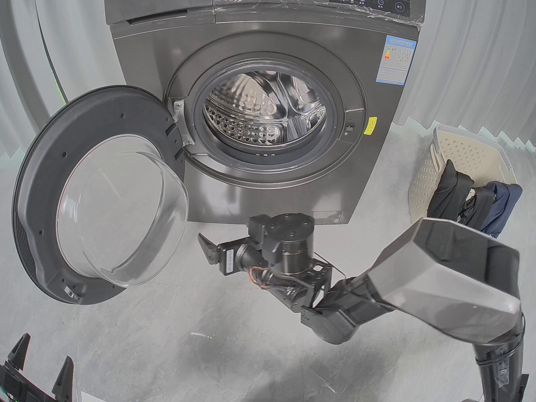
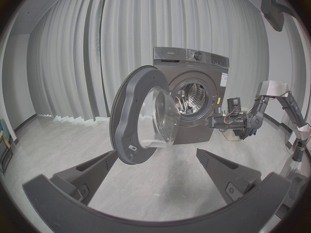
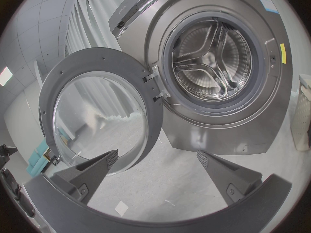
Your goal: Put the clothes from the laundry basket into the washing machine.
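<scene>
The grey washing machine (image 1: 357, 73) stands with its round door (image 1: 50, 157) swung wide to the left, and its steel drum (image 1: 262, 113) holds nothing. To its right, dark clothes (image 1: 455, 194) hang over the edge of a cream laundry basket (image 1: 474, 149). My right gripper (image 1: 207, 250) hovers low in front of the machine, below the porthole, pointing toward the door; it is open with nothing between its fingers (image 3: 97, 169). At the near left, my left gripper (image 1: 46, 348) is also open and holds nothing, well back from the door (image 2: 129, 114).
The open door juts out over the grey floor on the left. White curtains (image 2: 64, 65) hang behind and beside the machine. The basket (image 3: 303, 114) stands right of the machine. Bare floor lies between the machine and me.
</scene>
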{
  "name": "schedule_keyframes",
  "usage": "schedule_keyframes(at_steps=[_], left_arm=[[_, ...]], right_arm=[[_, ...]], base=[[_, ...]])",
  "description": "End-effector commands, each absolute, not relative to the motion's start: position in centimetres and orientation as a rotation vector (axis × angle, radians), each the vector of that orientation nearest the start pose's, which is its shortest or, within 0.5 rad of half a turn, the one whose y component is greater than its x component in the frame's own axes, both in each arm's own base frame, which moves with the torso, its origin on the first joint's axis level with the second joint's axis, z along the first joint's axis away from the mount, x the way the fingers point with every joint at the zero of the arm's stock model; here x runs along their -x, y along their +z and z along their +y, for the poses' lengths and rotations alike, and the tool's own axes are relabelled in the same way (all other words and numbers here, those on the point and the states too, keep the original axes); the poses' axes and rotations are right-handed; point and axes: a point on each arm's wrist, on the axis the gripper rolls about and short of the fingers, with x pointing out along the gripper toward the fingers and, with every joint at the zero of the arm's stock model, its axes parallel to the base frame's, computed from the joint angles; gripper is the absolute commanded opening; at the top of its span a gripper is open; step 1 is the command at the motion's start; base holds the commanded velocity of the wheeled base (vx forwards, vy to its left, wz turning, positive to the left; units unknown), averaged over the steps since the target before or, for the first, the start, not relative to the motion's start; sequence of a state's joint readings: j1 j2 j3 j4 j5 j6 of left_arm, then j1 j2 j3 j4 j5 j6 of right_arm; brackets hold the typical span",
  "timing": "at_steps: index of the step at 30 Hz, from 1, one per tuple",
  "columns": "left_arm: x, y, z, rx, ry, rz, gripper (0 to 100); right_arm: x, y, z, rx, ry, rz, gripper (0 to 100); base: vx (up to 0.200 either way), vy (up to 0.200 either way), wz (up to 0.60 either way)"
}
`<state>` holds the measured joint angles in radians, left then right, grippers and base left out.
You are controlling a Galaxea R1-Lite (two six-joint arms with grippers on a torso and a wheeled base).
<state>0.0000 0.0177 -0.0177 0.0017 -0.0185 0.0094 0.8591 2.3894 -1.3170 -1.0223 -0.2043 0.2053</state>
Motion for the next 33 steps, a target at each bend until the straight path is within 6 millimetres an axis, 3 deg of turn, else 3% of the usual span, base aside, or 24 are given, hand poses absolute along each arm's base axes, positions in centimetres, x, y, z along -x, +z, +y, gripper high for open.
schedule_keyframes(at_steps=[1,8,15,16,17,24,33], left_arm=[[2.2,7.5,0.0,-0.009,-0.018,0.008,100],[2.2,7.5,0.0,-0.011,-0.017,0.008,100],[2.2,7.5,0.0,-0.012,-0.014,0.008,100],[2.2,7.5,0.0,-0.012,-0.014,0.008,100],[2.2,7.5,0.0,-0.012,-0.014,0.008,100],[2.2,7.5,0.0,-0.012,-0.014,0.008,100],[2.2,7.5,0.0,-0.012,-0.011,0.008,100]], right_arm=[[-28.6,15.3,26.6,-0.164,0.563,0.035,100],[-23.4,18.7,15.3,-0.125,0.433,-0.054,100],[-18.0,19.1,7.6,-0.07,0.284,-0.106,100],[-17.8,19.1,7.4,-0.066,0.279,-0.108,100],[-16.7,18.9,5.5,-0.03,0.208,-0.122,100],[-12.4,18.0,2.5,-0.007,0.116,-0.166,100],[-9.3,16.0,1.7,-0.015,0.101,-0.135,100]], base=[[0.0,0.0,0.0],[0.0,0.0,0.0],[0.0,0.0,0.0],[0.0,0.0,0.0],[0.0,0.0,0.0],[0.0,0.0,0.0],[0.0,0.0,0.0]])
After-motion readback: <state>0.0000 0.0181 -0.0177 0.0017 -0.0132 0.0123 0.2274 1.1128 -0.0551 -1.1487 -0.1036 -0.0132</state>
